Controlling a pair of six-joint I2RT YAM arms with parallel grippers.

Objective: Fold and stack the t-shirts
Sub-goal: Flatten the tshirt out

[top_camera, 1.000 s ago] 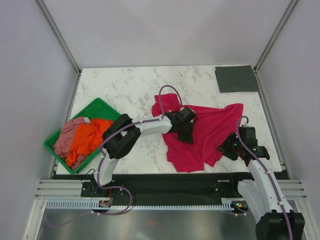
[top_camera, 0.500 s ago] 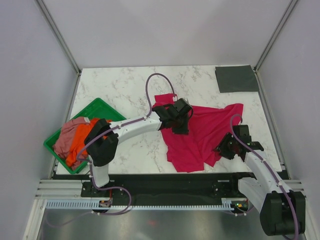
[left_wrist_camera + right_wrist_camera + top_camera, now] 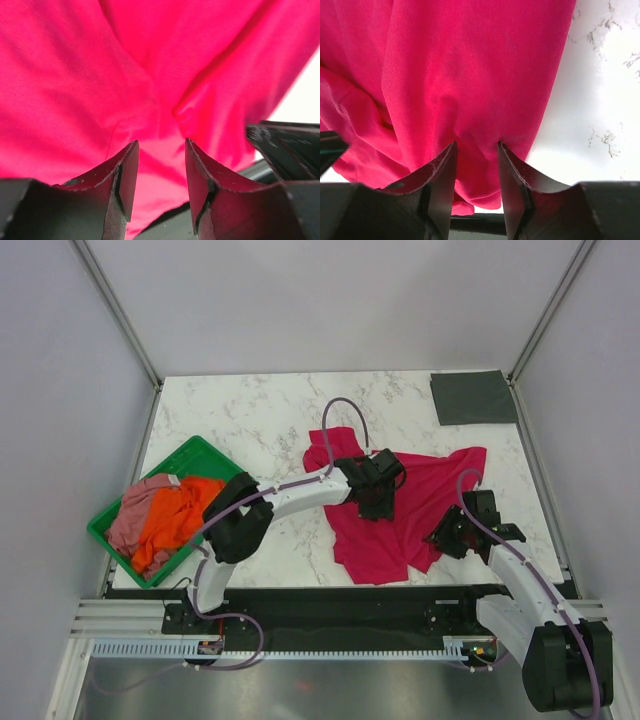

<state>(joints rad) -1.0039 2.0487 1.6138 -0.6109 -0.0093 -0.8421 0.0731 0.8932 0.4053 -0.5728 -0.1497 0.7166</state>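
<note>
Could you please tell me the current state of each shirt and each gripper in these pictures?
Red t-shirt: spread out but rumpled on the table, unfolded.
Dark grey t-shirt: folded flat at the far right corner.
Orange t-shirt: bunched in the green tray.
Pink t-shirt: bunched beside it in the tray.
Left gripper: jaws slightly apart at a fold of the red t-shirt; grip unclear.
Right gripper: part open at the red t-shirt's near right edge.

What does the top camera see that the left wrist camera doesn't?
Only the top view shows the green plastic tray holding the orange cloth t-shirt and dusty pink cloth t-shirt, and the folded dark grey cloth t-shirt. Only the left wrist view shows cloth spread beneath the left gripper fingers up close. Both show the crimson-red cloth t-shirt.
</note>
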